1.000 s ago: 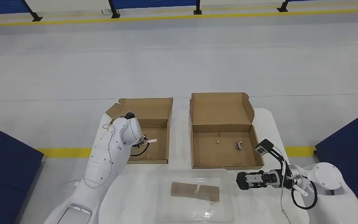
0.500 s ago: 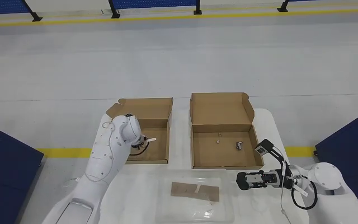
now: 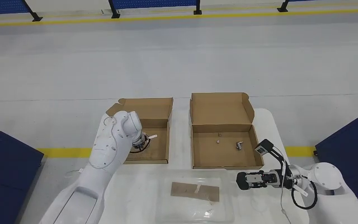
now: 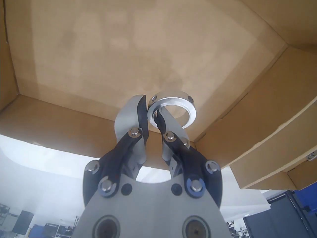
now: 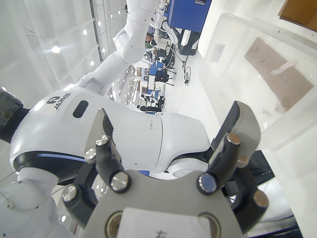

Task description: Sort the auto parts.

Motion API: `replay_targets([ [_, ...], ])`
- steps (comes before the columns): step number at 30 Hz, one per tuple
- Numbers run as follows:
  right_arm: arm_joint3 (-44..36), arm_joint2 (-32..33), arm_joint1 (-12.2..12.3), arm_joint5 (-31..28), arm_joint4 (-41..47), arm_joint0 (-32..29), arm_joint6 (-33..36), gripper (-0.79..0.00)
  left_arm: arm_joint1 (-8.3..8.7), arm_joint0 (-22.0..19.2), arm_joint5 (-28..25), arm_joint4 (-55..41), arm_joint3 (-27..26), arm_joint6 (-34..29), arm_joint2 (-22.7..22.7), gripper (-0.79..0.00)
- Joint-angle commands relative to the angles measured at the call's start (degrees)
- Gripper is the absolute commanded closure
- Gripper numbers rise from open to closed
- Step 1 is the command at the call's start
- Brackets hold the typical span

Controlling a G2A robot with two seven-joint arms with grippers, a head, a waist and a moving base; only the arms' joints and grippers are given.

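Note:
My left gripper [image 4: 149, 110] is shut on a silver metal ring [image 4: 174, 98], one finger inside the ring and one outside. It hangs just above the floor of the left cardboard box [image 4: 99, 38], near a corner. From above, the left gripper [image 3: 141, 144] sits inside that open box [image 3: 159, 147]. My right gripper [image 3: 239, 180] stands open and holds nothing, at the table's front right beside a clear plastic bin [image 3: 168, 196]. In the right wrist view, the right gripper [image 5: 168, 115] has its fingers spread wide.
The right cardboard box [image 3: 224, 154] holds a small metal part [image 3: 239, 145] and two tiny pieces [image 3: 218, 141]. In the bin [image 5: 247, 20] lies a brown cardboard sheet [image 5: 277, 80] with a small pale part [image 5: 282, 68] on it. Both box lids stand up at the far side.
The left arm has shifted a little over the left box, its upper part leaning farther in, with the ring still held. The right arm has not moved.

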Motion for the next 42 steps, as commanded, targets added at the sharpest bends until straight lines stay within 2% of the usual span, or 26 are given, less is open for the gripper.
replay_targets([
  [1,0.0,0.0,0.0,0.0,0.0,0.0,0.0,-0.785,-0.22,-0.5,0.6,0.0,1.0,-0.3,0.3,0.000],
  [18,0.0,0.0,0.0,0.0,0.0,0.0,0.0,-0.785,-4.72,-7.0,0.9,-4.0,13.7,0.0,4.9,0.000],
  [28,0.0,0.0,0.0,0.0,0.0,0.0,0.0,-0.785,-6.61,-8.3,1.6,-4.7,17.5,0.6,6.4,0.000],
  [42,0.0,0.0,0.0,0.0,0.0,0.0,0.0,-0.785,-8.22,-9.3,0.9,-5.5,21.0,1.4,7.1,0.000],
])
